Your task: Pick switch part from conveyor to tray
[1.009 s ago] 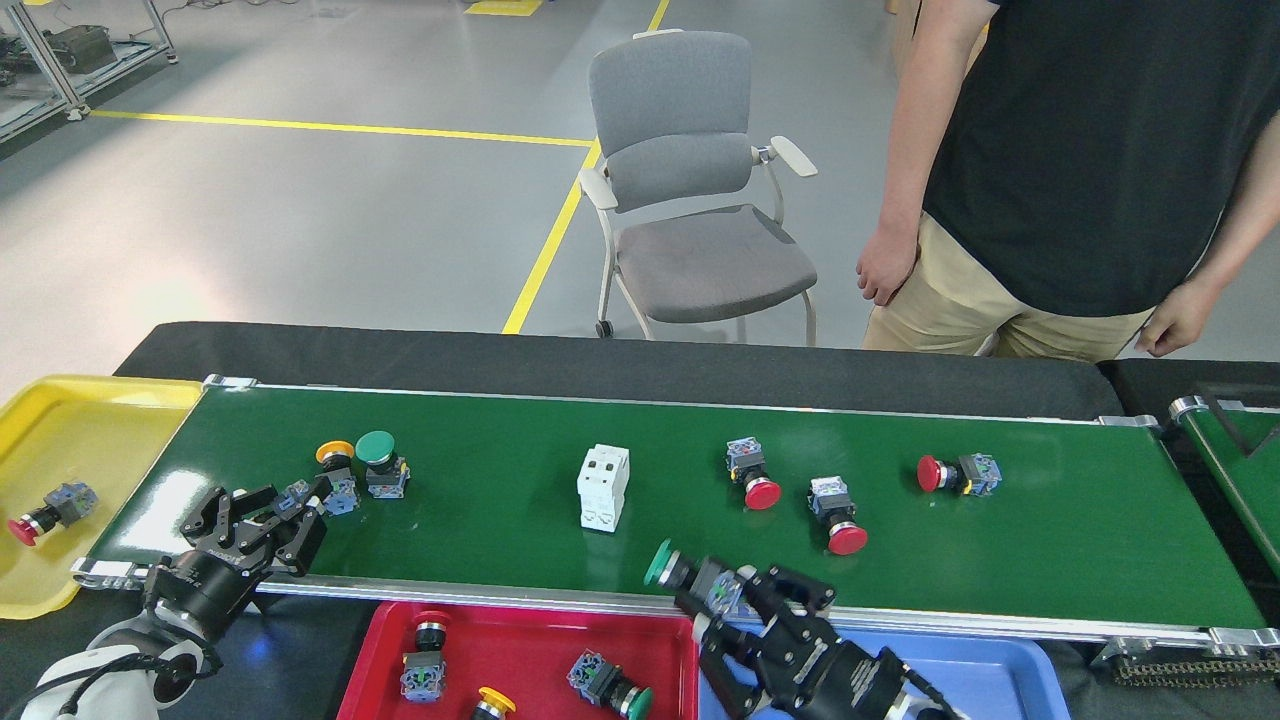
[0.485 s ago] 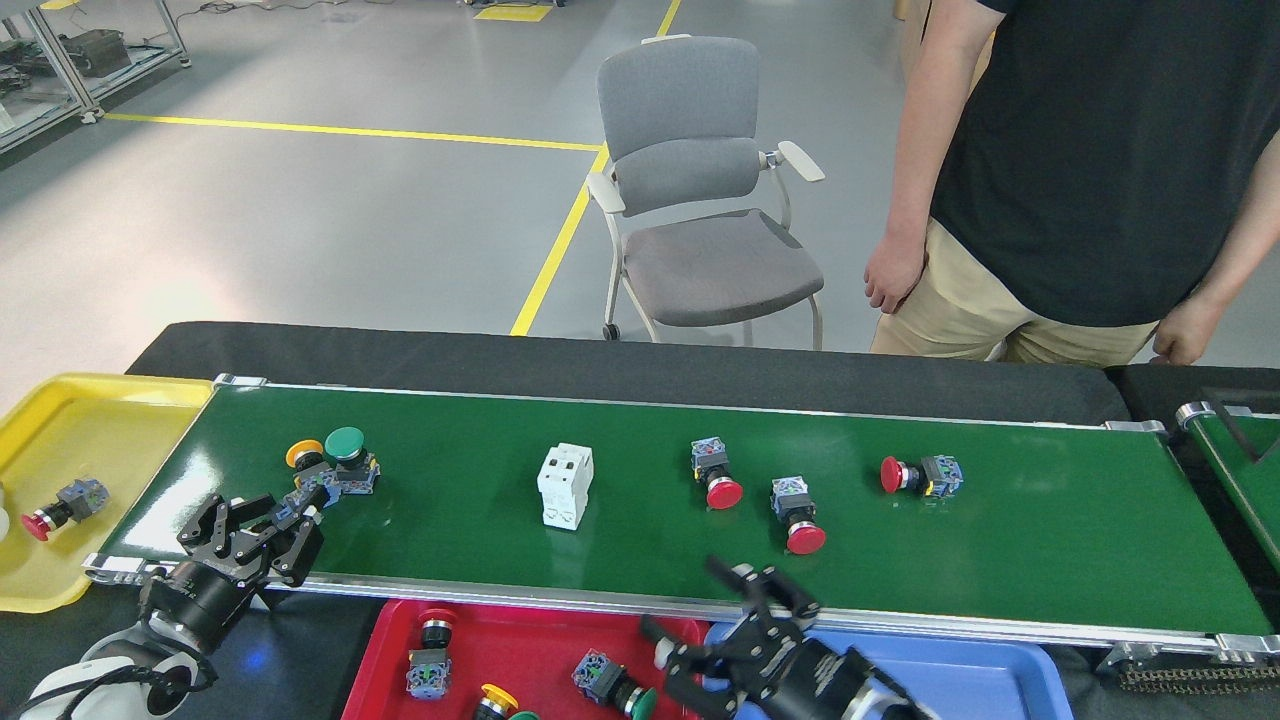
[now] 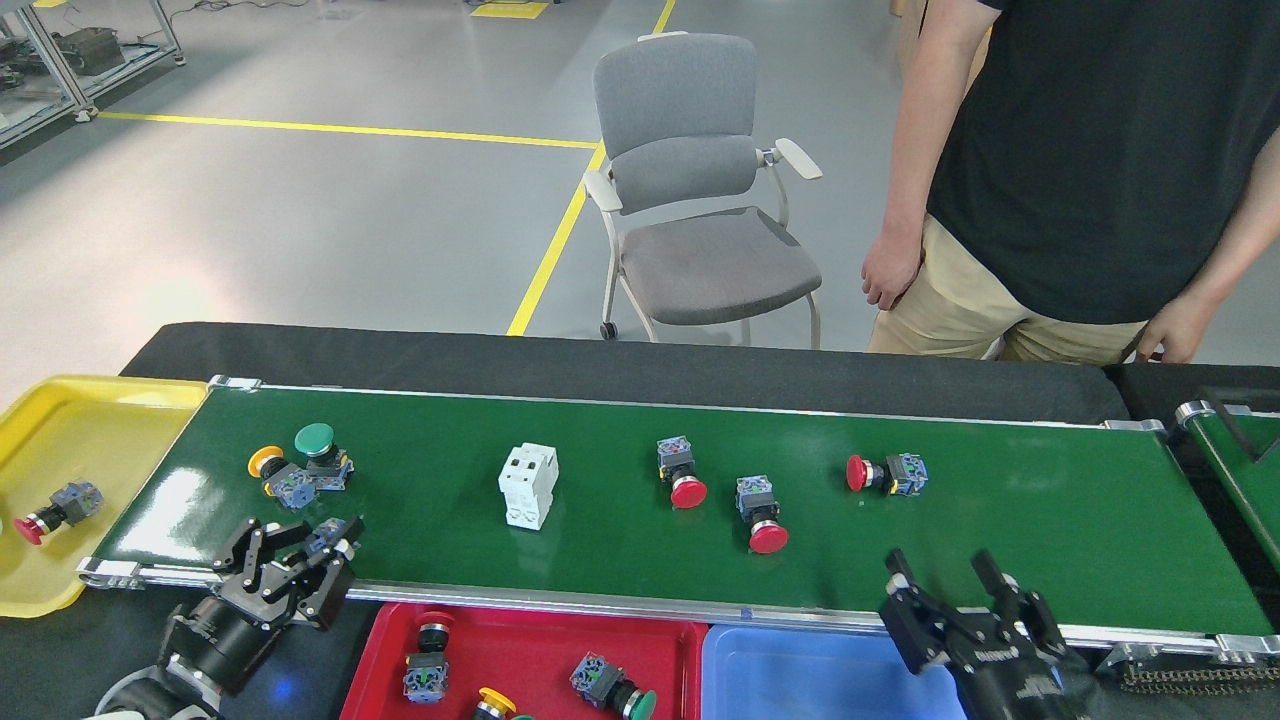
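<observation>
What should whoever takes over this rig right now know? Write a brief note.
Right gripper: open, empty, over the conveyor's near rail.
Left gripper: at the near-left corner; grip unclear.
On the belt: three red switches, a yellow switch, a green switch, a white breaker.
Done: four switches in the red tray, one in the yellow tray.
Left: the five on the belt.

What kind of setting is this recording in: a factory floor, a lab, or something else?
Probably a factory-style test floor or training workshop: a green conveyor carrying push-button switches, coloured sorting trays beside it, and yellow lines painted on a grey floor.
</observation>
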Motion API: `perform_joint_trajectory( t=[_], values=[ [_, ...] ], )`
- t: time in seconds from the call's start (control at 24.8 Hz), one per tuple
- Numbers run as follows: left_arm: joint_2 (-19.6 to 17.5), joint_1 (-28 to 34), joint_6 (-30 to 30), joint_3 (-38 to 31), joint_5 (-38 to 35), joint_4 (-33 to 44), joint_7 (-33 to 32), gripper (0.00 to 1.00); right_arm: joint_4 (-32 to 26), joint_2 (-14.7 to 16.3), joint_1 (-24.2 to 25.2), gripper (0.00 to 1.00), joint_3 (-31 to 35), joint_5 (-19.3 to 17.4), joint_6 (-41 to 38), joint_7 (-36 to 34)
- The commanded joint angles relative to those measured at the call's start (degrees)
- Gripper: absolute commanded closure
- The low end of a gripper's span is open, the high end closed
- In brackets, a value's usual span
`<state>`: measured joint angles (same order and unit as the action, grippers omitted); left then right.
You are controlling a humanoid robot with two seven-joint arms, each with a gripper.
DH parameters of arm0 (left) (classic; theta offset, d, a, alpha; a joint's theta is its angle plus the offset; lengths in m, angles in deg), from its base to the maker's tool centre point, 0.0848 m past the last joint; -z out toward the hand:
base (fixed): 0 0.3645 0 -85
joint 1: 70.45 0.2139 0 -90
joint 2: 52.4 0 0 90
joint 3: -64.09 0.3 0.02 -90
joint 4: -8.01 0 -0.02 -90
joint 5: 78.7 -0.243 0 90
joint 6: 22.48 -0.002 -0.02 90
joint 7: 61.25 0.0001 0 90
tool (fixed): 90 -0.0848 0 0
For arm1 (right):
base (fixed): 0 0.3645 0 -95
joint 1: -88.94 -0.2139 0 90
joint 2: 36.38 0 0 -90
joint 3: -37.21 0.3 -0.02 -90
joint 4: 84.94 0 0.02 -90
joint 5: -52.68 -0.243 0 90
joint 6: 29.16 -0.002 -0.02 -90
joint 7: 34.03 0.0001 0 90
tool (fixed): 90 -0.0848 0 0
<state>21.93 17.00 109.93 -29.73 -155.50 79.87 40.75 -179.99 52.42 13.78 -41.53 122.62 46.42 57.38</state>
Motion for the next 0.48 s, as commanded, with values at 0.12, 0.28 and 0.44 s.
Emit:
perform_joint_trajectory(
  t=[0.12, 0.28, 0.44],
  values=[
    [1.9, 7.5, 0.8, 0.9, 2.9, 13.9, -3.9, 0.93, -0.8, 0.6, -3.4, 0.01, -0.3, 0.2, 0.4, -1.2],
    [5.4, 13.3, 2.6, 4.6, 2.6, 21.4, -7.1, 0.92, 4.3, 0.4, -11.4, 0.01, -5.0, 4.4, 0.7, 1.9],
    [5.8, 16.3, 2.6, 4.6, 2.5, 24.1, -7.6, 0.79, 10.9, -0.7, -19.1, 0.01, -10.6, 7.3, 1.8, 3.3]
  ],
)
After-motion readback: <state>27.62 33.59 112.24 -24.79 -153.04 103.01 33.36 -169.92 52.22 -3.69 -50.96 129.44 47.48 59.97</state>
